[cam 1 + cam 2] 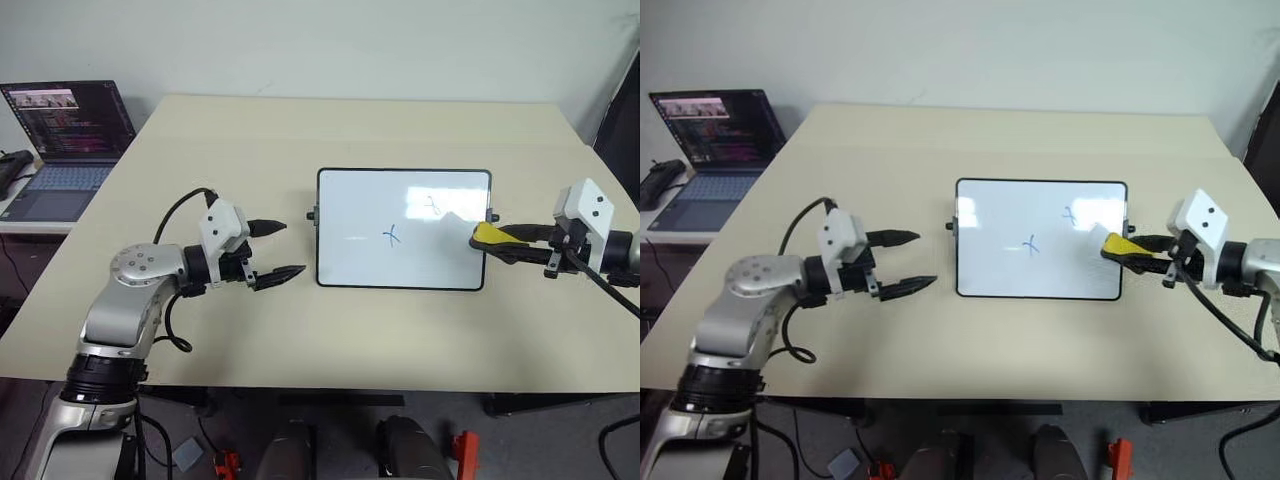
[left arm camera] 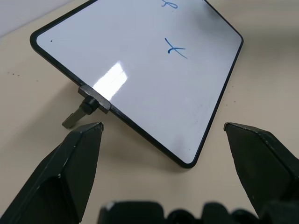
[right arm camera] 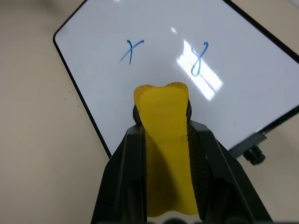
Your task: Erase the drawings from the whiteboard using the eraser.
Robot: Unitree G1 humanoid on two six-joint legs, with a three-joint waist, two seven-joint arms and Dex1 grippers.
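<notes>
The whiteboard (image 1: 350, 225) stands tilted in the middle of the beige table. Two blue drawings show on it: an x-like cross (image 1: 392, 236) near its centre and a loop like an 8 (image 1: 432, 207) toward its far right. My right gripper (image 1: 500, 240) is shut on the yellow eraser (image 1: 488, 234), which hovers over the board's right edge; the right wrist view shows the eraser (image 3: 164, 140) pinched between the fingers above the board (image 3: 243, 79). My left gripper (image 1: 280, 252) stands open just left of the board, holding nothing, its fingers (image 2: 70, 163) spread by the board's near-left corner.
An open laptop (image 1: 65, 140) sits on a side table at the far left. Small black knobs (image 1: 311, 214) stick out from the board's sides. The table edge (image 1: 300, 385) runs close in front of me.
</notes>
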